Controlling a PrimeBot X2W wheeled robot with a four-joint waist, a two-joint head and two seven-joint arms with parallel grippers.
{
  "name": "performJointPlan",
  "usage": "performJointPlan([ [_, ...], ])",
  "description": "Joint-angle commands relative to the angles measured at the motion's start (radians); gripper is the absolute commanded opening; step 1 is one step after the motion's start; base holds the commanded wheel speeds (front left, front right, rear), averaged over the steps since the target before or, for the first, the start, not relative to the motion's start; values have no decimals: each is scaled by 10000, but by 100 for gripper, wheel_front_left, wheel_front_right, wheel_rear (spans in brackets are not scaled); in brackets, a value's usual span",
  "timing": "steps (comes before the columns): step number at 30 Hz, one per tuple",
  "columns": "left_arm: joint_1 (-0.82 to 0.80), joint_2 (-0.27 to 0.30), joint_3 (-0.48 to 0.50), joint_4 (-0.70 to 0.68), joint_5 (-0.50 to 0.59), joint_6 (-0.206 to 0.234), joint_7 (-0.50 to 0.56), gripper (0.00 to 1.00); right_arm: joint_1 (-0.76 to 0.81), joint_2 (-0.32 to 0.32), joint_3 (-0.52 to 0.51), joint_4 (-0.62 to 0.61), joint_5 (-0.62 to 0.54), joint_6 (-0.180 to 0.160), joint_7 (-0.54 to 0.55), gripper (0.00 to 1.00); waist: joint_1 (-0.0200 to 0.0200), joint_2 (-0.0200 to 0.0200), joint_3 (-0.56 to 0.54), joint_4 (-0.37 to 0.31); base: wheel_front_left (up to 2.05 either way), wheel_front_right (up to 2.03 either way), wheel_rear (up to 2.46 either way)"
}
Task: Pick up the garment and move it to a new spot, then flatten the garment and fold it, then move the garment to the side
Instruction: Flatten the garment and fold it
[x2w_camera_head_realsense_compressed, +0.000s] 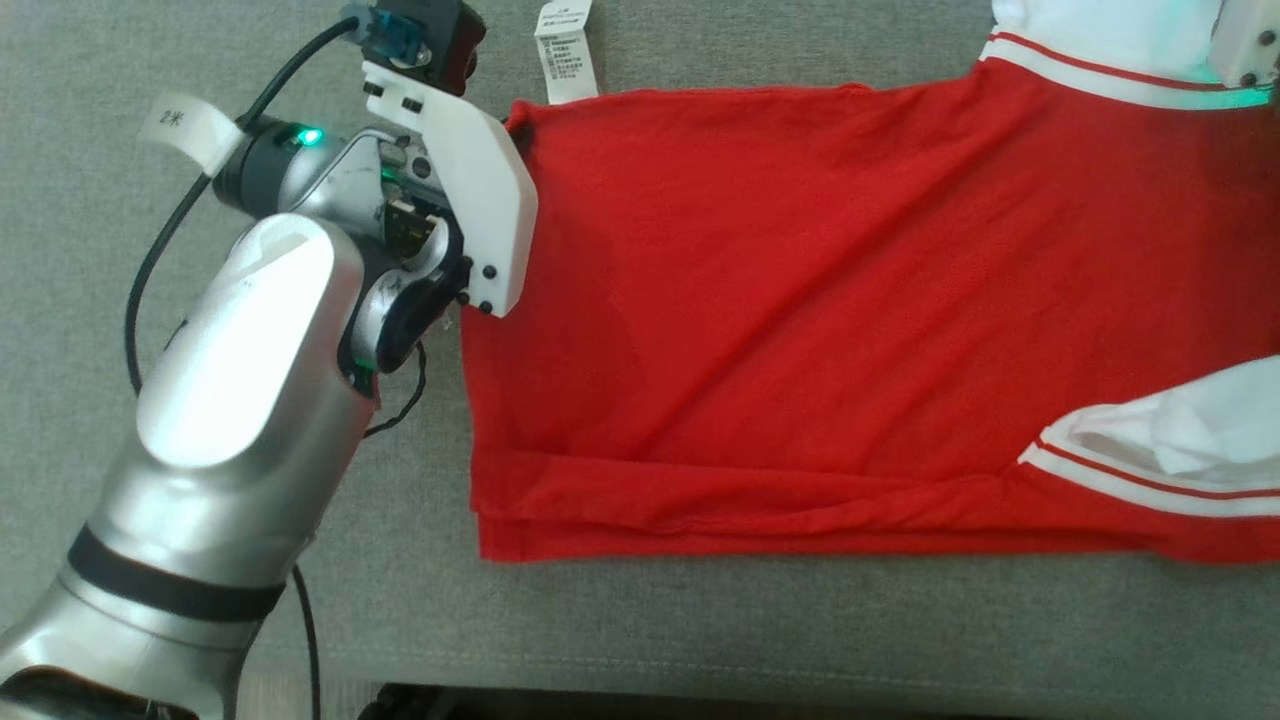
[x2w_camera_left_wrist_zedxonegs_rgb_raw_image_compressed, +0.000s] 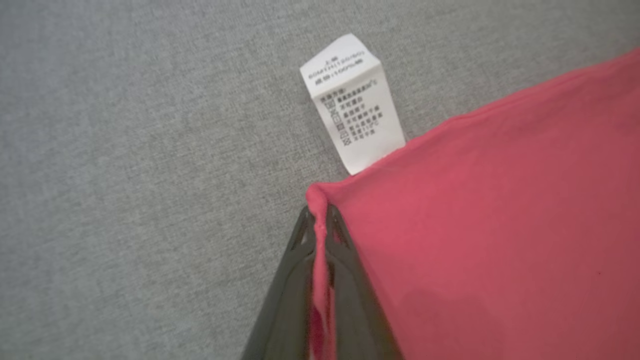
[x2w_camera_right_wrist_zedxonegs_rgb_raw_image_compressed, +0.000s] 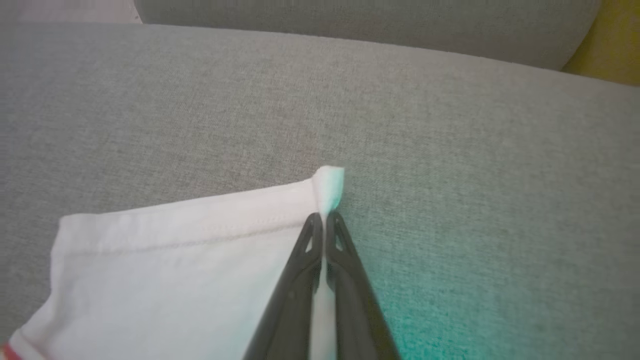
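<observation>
Garment (x2w_camera_head_realsense_compressed: 800, 300): red body with white, red-striped sleeves, spread mostly flat across the middle of the grey sofa cushion (x2w_camera_head_realsense_compressed: 700, 620); shallow creases run along its near edge.
Care label (x2w_camera_left_wrist_zedxonegs_rgb_raw_image_compressed: 352, 105): white and printed, projecting from the garment's far edge onto the cushion, just beside the far-left corner.
Left gripper (x2w_camera_left_wrist_zedxonegs_rgb_raw_image_compressed: 320, 215): fingers pressed together on the red far-left corner, with a pinched ridge of cloth between them.
Right gripper (x2w_camera_right_wrist_zedxonegs_rgb_raw_image_compressed: 324, 217): fingers closed on the hem corner of a white sleeve (x2w_camera_right_wrist_zedxonegs_rgb_raw_image_compressed: 175, 260), with a tuft of cloth standing above the tips.
Left arm (x2w_camera_head_realsense_compressed: 250, 400): silver, reaching from the lower left to the garment's left edge.
Cable (x2w_camera_head_realsense_compressed: 150, 270): black, looping beside the left arm.
</observation>
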Motion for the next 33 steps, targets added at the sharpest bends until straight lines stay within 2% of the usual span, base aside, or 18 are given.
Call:
performJointPlan([
  [1, -59, 285, 252, -135, 7, -67, -87, 0, -249, 80, -76, -252, 186, 67, -266, 0, 0, 0, -74, -76, 0, 0, 0],
  [9, -53, 470, 592, -545, -61, 50, -654, 0, -223, 38, -304, -612, 920, 67, -932, 0, 0, 0, -389, -368, 0, 0, 0],
  [14, 399, 769, 803, -1175, -190, 156, -823, 0, 314, -354, 38, -1645, 1590, 67, -1027, 0, 0, 0, -718, -634, 0, 0, 0],
  [24, 2283, 1217, 1366, -3240, -635, 715, -1396, 0, 3042, -1911, 969, -4630, 2331, 67, -580, 0, 0, 0, -1529, -1106, 0, 0, 0],
  [29, 3848, 1573, 1778, -4581, -914, 1180, -1624, 0, 4704, -2597, 766, -5954, 2406, 67, -361, 0, 0, 0, -1902, -1238, 0, 0, 0],
  [33, 4749, 1722, 1801, -4992, -1012, 1338, -1716, 0, 5695, -2931, 478, -6599, 2277, 67, -99, 0, 0, 0, -2115, -1279, 0, 0, 0],
])
